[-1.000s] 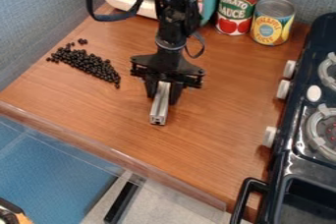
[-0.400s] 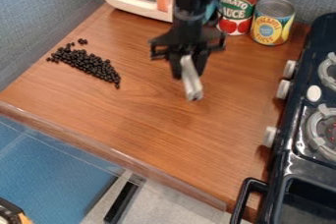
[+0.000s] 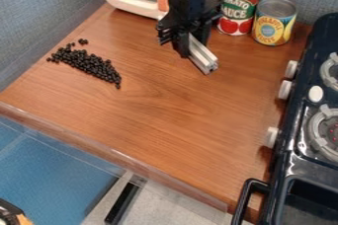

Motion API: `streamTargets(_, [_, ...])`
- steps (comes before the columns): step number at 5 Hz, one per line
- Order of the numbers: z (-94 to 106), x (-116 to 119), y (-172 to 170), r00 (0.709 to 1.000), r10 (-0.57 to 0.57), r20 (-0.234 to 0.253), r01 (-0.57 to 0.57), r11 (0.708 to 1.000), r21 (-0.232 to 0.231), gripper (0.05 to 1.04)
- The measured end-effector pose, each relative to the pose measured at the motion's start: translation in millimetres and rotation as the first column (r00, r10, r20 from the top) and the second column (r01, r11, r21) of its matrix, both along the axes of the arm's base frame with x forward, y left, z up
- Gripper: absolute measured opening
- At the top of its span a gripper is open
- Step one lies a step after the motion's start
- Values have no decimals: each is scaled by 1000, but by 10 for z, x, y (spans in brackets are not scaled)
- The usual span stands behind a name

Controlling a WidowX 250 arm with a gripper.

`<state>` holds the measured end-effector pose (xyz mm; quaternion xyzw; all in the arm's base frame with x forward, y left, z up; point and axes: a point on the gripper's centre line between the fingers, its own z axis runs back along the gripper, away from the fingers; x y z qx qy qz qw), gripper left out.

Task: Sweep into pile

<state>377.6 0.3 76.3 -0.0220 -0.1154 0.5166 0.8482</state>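
Observation:
The black gripper (image 3: 190, 45) hangs over the back middle of the wooden table, in front of the toy oven, shut on a silver metal bar (image 3: 202, 57). The bar points down and to the right, its end above the tabletop. Small black beads (image 3: 89, 64) lie in an elongated heap at the table's left, with a few loose ones at its upper end. A wide stretch of wood separates the gripper and bar from the beads.
A tomato sauce can (image 3: 239, 6) and a pineapple can (image 3: 274, 22) stand close to the gripper's right. Behind it is a white and teal toy oven (image 3: 125, 2). A black stove (image 3: 300, 135) lines the right side; the table edge (image 3: 99, 152) runs along the front.
The gripper has moved back and to the right with the bar, which has turned to point more rightward. The beads and cans have stayed in place.

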Motion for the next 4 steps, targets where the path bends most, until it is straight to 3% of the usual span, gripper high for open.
streamTargets(1, [42, 80, 132, 978, 210, 16, -210, 978, -21, 384])
streamTargets(2, [68, 110, 261, 932, 360, 26, -359, 932, -43, 384])
streamTargets(4, [85, 171, 548, 787, 616, 15, -613, 785, -94, 384])
